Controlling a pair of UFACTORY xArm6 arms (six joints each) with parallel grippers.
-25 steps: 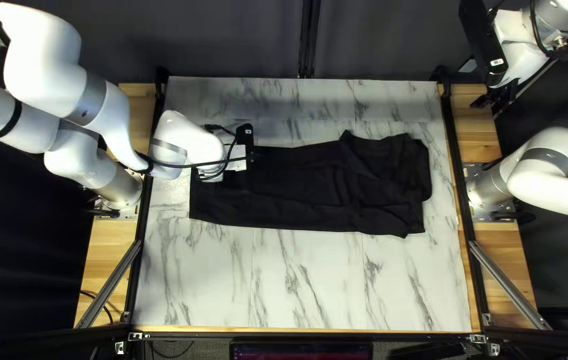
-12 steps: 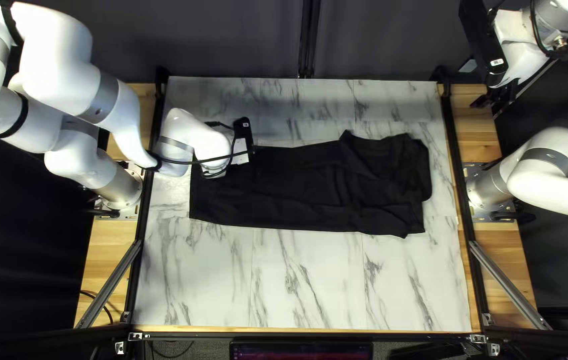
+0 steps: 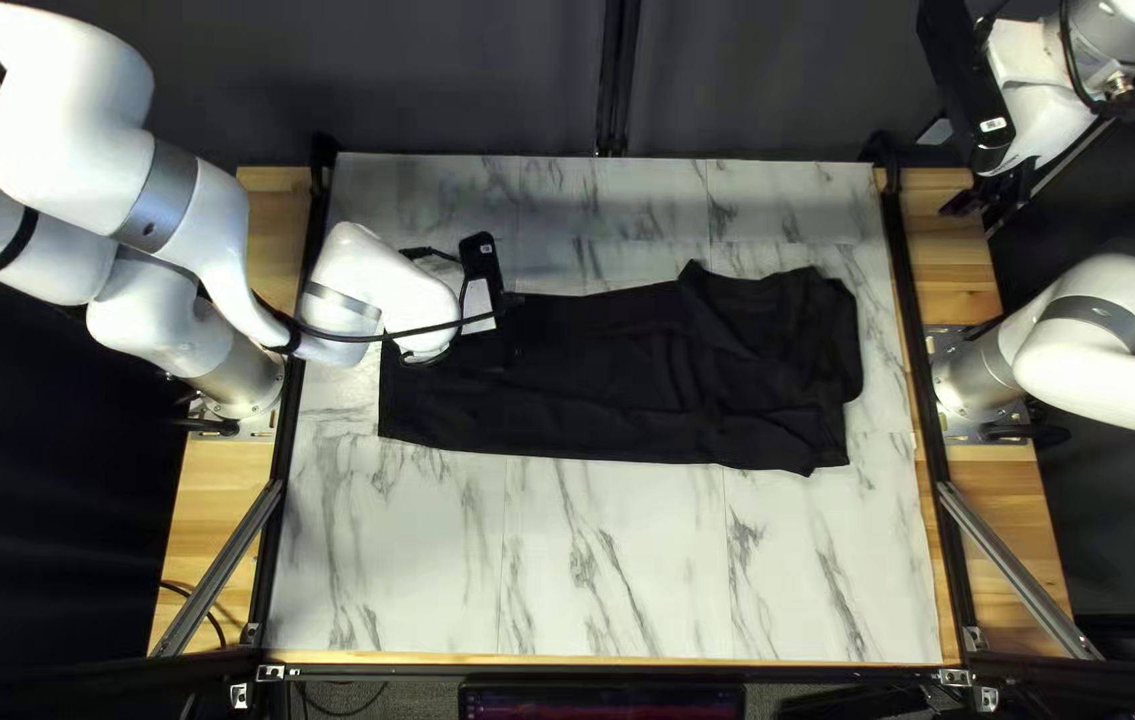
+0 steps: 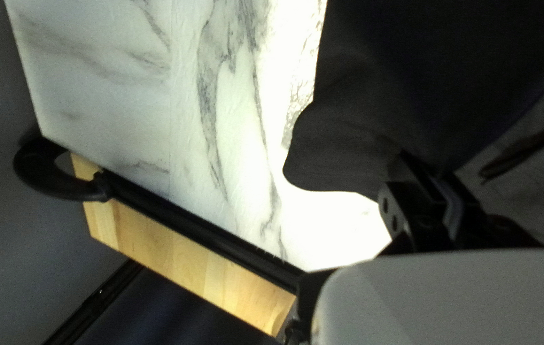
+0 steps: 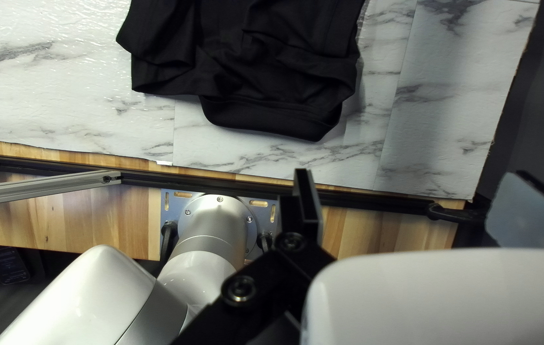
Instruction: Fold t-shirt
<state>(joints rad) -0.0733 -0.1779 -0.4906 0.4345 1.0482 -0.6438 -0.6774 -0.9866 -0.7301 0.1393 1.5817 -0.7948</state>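
The black t-shirt (image 3: 621, 380) lies lengthwise across the table, its right end bunched in folds. My left gripper (image 3: 504, 350) is over the shirt's far-left part, partly hidden by its wrist and black on black. In the left wrist view, cloth (image 4: 342, 140) rises in a rounded bulge to my left gripper (image 4: 438, 182), whose close-set fingers are shut on it. My right gripper (image 3: 988, 194) hangs beyond the table's far right corner, away from the cloth. In the right wrist view my right gripper (image 5: 307, 201) stands open, only one finger showing; the shirt (image 5: 272, 70) lies ahead.
Bare marbled tabletop (image 3: 621, 574) runs along the near side, with another strip (image 3: 674, 200) on the far side. Black rails edge both sides, clamps stand at the far corners, and the right arm's base (image 3: 981, 374) is beside the right rail.
My left arm's links first swung a little right, then back left. Its gripper end shifted slightly left and tilted. The shirt's visible outline and my right arm have stayed put.
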